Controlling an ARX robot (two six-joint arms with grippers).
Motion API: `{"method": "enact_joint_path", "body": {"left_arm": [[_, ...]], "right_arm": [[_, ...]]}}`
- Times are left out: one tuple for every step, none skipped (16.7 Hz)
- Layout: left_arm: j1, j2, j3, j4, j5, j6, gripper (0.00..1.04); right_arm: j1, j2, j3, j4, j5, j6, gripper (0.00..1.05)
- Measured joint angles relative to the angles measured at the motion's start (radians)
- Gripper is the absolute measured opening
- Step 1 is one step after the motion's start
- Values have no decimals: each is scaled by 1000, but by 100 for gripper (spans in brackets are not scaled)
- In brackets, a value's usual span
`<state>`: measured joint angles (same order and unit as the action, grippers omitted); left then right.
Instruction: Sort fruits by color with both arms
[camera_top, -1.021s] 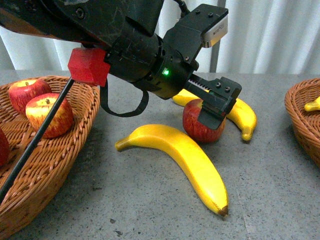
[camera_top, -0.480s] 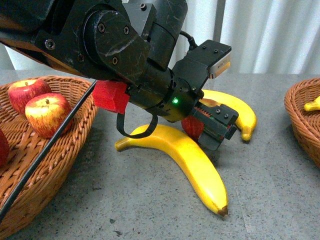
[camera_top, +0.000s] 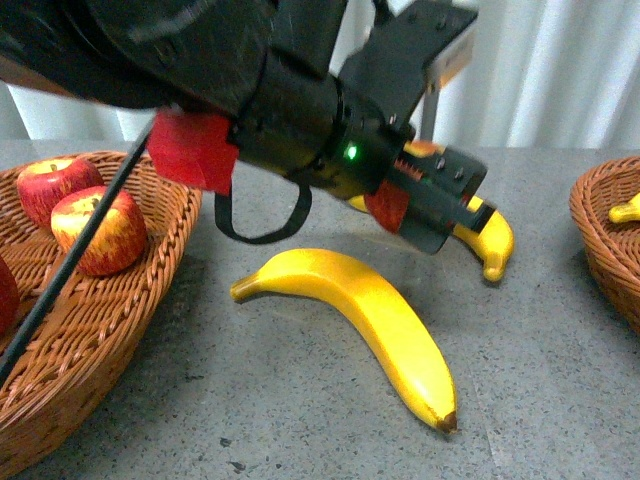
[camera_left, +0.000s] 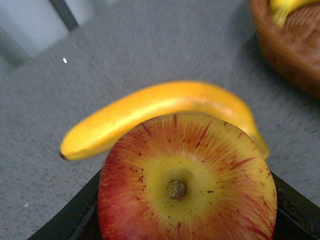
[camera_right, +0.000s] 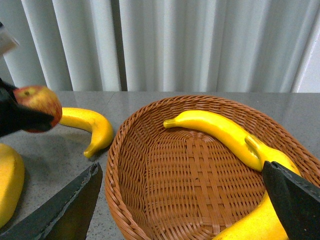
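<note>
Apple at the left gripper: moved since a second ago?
Yes. The apple, held in the left gripper, has risen off the table, now higher above the near banana.

This is looking like a robotics lab or test station rather than a home or kitchen. A black robot arm is reaching over a plain grey speckled desk, with a small green light glowing on it, a red block sitting on it and a black cable running below it. Its left gripper is clamping an apple. White pleated curtains are hanging straight behind the desk, closing off the background. A wicker basket is standing at the desk's left end and a second basket at its right end, while a glossy banana is lying on the bare desk between them
</note>
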<state>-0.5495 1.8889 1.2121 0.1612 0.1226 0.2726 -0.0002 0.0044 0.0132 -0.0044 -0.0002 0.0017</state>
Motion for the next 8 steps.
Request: {"method": "enact_joint_path", "body": {"left_arm": [[-16, -63, -25, 28, -25, -18, 71], [-27, -138, -53, 51, -73, -49, 71], [-31, -222, -103, 85, -115, -92, 71], [-20, -279, -144, 101, -166, -127, 71], [2, -332, -191, 106, -203, -160, 71], [27, -382, -241, 113, -247, -188, 71], [47, -422, -280, 122, -284, -204, 71], [80, -481, -336, 134, -349, -231, 71]], "right_arm": [[0, 0, 0, 0, 0, 0, 98], [0, 0, 0, 0, 0, 0, 98], [0, 0, 0, 0, 0, 0, 98], [0, 0, 0, 0, 0, 0, 98], [0, 0, 0, 0, 0, 0, 98], [0, 0, 0, 0, 0, 0, 98], [0, 0, 0, 0, 0, 0, 98], [0, 0, 0, 0, 0, 0, 98]]}}
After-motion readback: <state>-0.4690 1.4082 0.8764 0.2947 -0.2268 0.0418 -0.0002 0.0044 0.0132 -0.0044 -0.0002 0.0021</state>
